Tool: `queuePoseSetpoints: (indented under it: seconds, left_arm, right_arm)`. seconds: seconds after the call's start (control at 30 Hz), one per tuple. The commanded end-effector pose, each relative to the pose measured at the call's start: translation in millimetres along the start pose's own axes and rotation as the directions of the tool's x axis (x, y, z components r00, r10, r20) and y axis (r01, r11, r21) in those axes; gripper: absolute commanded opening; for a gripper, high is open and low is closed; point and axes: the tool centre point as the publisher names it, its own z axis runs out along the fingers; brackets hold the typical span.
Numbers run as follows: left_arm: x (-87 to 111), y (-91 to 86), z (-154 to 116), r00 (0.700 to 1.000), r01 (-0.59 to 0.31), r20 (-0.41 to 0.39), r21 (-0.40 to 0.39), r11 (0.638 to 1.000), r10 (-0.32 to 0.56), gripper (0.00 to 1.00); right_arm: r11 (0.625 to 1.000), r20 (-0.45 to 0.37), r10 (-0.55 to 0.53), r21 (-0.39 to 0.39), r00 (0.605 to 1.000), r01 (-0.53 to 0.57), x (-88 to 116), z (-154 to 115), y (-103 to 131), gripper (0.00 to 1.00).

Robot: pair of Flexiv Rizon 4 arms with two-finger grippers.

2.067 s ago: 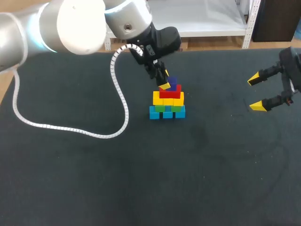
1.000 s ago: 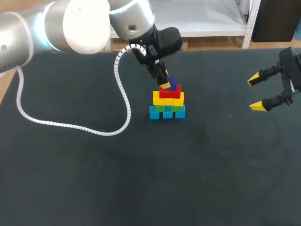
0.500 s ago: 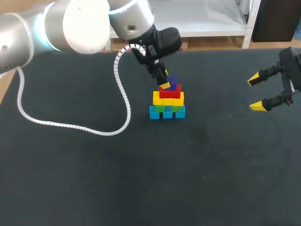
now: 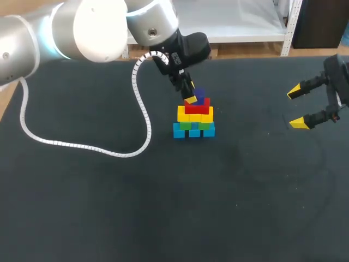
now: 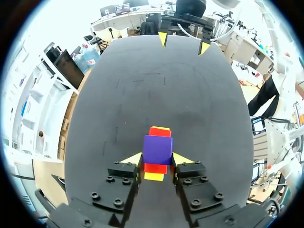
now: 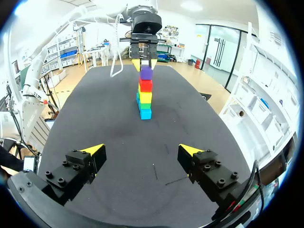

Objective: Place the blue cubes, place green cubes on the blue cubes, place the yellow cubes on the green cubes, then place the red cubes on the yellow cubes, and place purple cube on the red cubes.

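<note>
A cube stack stands at the middle of the table: blue cubes (image 4: 194, 131) at the base, then green (image 4: 192, 125), yellow (image 4: 194, 115) and red (image 4: 197, 107). The purple cube (image 4: 200, 96) sits on top of the red layer. My left gripper (image 4: 195, 96) comes in from behind the stack and is shut on the purple cube (image 5: 158, 149), one yellow tip on each side. My right gripper (image 4: 297, 107) stands open at the table's right, far from the stack (image 6: 145, 95), with nothing between its fingers (image 6: 95, 150).
My left arm's white coiled cable (image 4: 82, 146) loops across the table left of the stack. The black tabletop (image 4: 218, 207) lies bare in front of the stack and between it and my right gripper.
Since the earliest frame my left arm's elbow and its cable have shifted slightly. The gripper, the purple cube and my right arm have held still.
</note>
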Motion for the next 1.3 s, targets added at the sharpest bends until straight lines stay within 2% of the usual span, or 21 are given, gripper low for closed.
queuePoseSetpoints:
  seconds: [0.03, 0.13, 0.37, 0.47, 0.57, 0.63, 0.67, 0.7, 0.8, 0.97, 1.07, 1.3]
  left_arm:
    - [-0.9, 3.4, 0, 1.0, -0.002, -0.002, 0.005, 1.0, 0.002, 0.24]
    - [-1.1, 3.7, 0, 1.0, -0.003, -0.003, 0.005, 1.0, 0.003, 0.27]
    - [-0.9, 4.3, -1, 1.0, -0.008, 0.0, 0.004, 1.0, 0.008, 0.55]
    - [-0.6, 4.6, -1, 1.0, -0.008, 0.0, 0.004, 1.0, 0.008, 0.57]
    - [-0.4, 4.8, -1, 1.0, -0.007, 0.0, 0.004, 1.0, 0.007, 0.65]
    - [0.5, 5.1, -2, 1.0, -0.004, 0.001, 0.003, 1.0, 0.004, 0.8]
    - [1.5, 5.5, -3, 1.0, -0.001, 0.0, 0.002, 1.0, 0.001, 0.97]
    - [3.0, 5.9, -6, 1.0, 0.005, 0.002, -0.003, 1.0, -0.005, 1.0]
    - [9.3, 6.5, -17, 1.0, -0.003, 0.003, -0.02, 1.0, 0.003, 1.0]
    - [30.9, 5.1, -44, 0.996, -0.034, 0.081, -0.065, 0.997, 0.04, 1.0]
    - [54.8, 5.1, -61, 0.992, -0.003, 0.125, -0.09, 0.996, 0.014, 1.0]
    - [122.6, 5.0, -90, 0.993, 0.078, 0.1, -0.155, 0.985, -0.063, 1.0]
  right_arm:
    - [1.0, 0.003, -0.001, -0.001, 1.0, 0.001, 0, 1, -1, 1.0]
    - [1.0, 0.003, -0.001, -0.001, 1.0, 0.001, 0, 1, -1, 1.0]
    - [1.0, 0.003, -0.001, -0.001, 1.0, 0.001, 0, 1, -1, 1.0]
    - [1.0, 0.003, -0.001, -0.001, 1.0, 0.001, 0, 1, -1, 1.0]
    - [1.0, 0.003, -0.001, -0.001, 1.0, 0.001, 0, 1, -1, 1.0]
    - [1.0, 0.003, -0.001, -0.001, 1.0, 0.001, 0, 1, -1, 1.0]
    - [1.0, 0.003, -0.001, -0.001, 1.0, 0.001, 0, 1, -1, 1.0]
    - [1.0, 0.003, -0.001, -0.001, 1.0, 0.001, 0, 1, -1, 1.0]
    - [1.0, 0.003, -0.001, -0.001, 1.0, 0.001, 0, 1, -1, 1.0]
    - [1.0, 0.003, -0.001, -0.001, 1.0, 0.001, 0, 1, -1, 1.0]
    - [1.0, 0.003, -0.001, -0.001, 1.0, 0.001, 0, 1, -1, 1.0]
    - [1.0, 0.003, -0.001, -0.001, 1.0, 0.001, 0, 1, -1, 1.0]
